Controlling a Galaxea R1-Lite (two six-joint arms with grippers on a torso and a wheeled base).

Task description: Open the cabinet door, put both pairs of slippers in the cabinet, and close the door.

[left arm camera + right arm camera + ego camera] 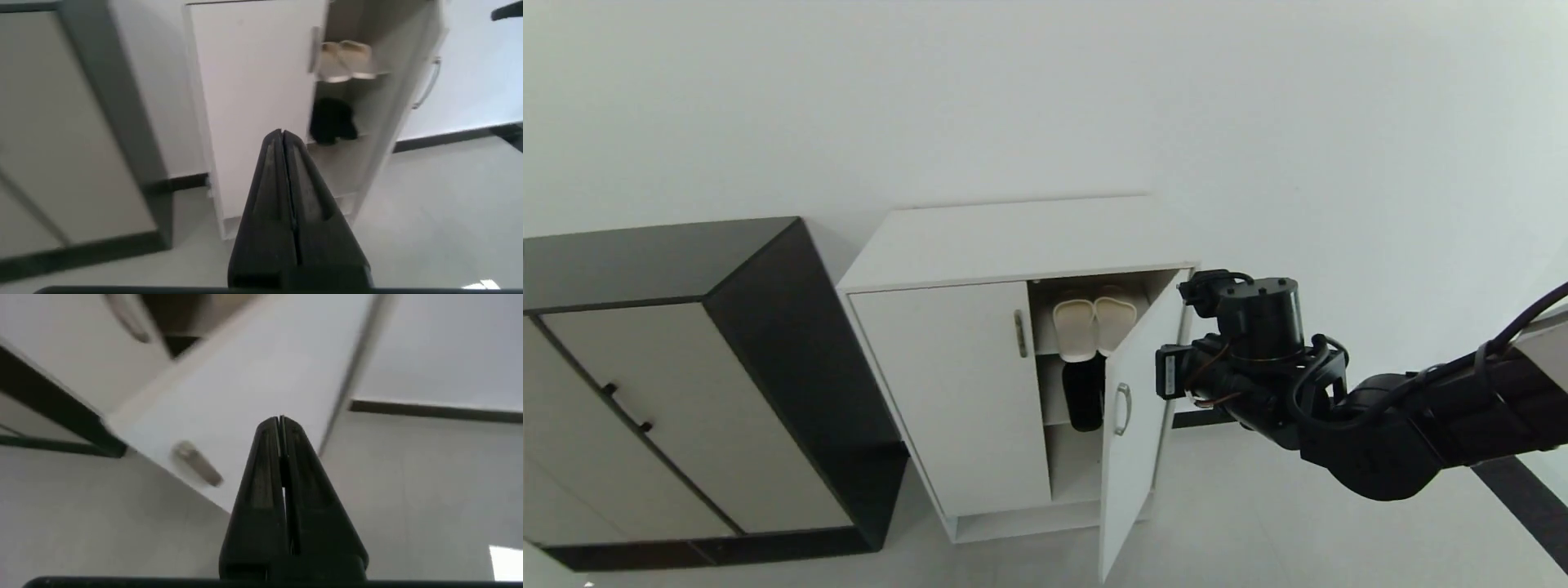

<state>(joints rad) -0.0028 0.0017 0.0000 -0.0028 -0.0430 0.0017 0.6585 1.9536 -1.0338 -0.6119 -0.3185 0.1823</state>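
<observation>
The white cabinet (1013,237) stands against the wall with its left door (956,392) closed and its right door (1137,384) swung partly open. A white pair of slippers (1094,322) lies on the top shelf, and a black pair (1085,396) sits on the shelf below. In the left wrist view, the white slippers (347,59) and black slippers (333,121) show past the shut left gripper (282,135), which hangs well back from the cabinet. My right gripper (281,423) is shut and empty, close to the outer face of the open door (270,367), near its handle (196,461).
A larger dark cabinet with pale doors (686,384) stands directly left of the white one. A black baseboard (1519,490) runs along the wall on the right. Bare floor lies in front of both cabinets.
</observation>
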